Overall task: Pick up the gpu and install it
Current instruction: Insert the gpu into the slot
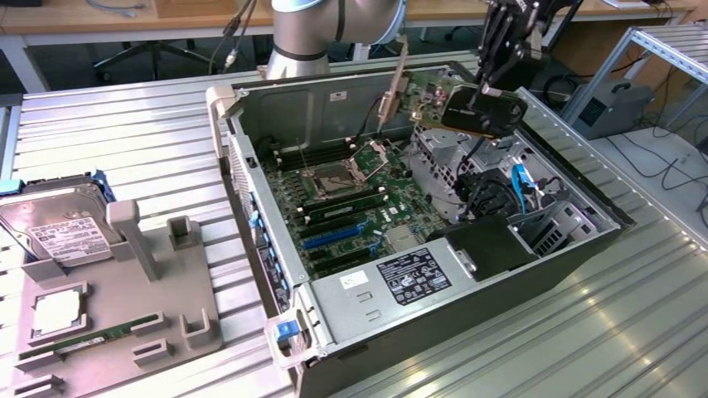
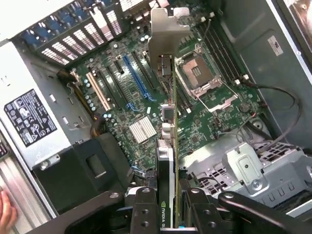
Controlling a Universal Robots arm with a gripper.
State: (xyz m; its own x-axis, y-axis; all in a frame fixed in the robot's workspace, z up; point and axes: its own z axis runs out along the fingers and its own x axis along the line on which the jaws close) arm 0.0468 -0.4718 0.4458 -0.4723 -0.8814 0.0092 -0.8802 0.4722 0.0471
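Note:
The gpu (image 1: 434, 101) hangs in the air above the open computer case (image 1: 575, 249), over its far right part in the exterior view. Its silver end bracket (image 1: 394, 83) points toward the case's back wall. My gripper (image 1: 488, 89) is shut on the card's dark end. In the wrist view the gpu (image 2: 166, 146) shows edge-on, with the bracket (image 2: 165, 34) at its far end and my gripper (image 2: 168, 214) clamped on both faces. Below it lies the green motherboard (image 2: 219, 117) with a blue expansion slot (image 2: 137, 80).
A grey fixture tray (image 1: 144, 274) at the exterior view's left holds a silver hard drive (image 1: 55, 225), a processor chip (image 1: 55, 312) and a RAM stick (image 1: 83, 340). The power supply (image 1: 409, 274) fills the case's near end. Someone's fingertip (image 2: 4, 210) shows beside the case.

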